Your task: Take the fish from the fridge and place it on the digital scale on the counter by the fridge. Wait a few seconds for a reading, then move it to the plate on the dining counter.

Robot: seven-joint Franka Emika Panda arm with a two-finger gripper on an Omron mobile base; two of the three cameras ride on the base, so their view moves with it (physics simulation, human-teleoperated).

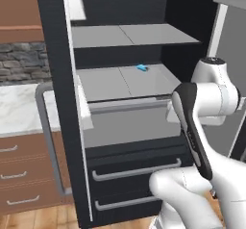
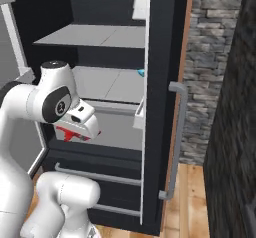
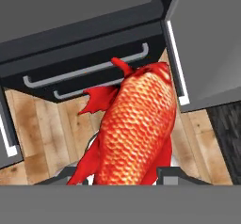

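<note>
The red-orange fish (image 3: 136, 129) hangs in my gripper (image 3: 120, 175), whose dark fingertips (image 3: 176, 173) press on its sides. In the right base view the fish (image 2: 67, 133) shows as a red patch under the white hand, in front of the fridge's (image 2: 107, 2) lower shelf. The fridge (image 1: 120, 2) stands open, its shelves pale grey. Left of it, the counter (image 1: 19, 108) has a marble top and brown drawers. The digital scale, the plate and the dining counter are out of view.
A small bright-blue item (image 1: 141, 68) lies on the middle shelf. The open door with its long grey bar handle (image 2: 177, 132) stands to the right of my arm. Two fridge drawers (image 1: 137, 168) sit below the hand. A dark panel (image 2: 235, 132) closes the far right.
</note>
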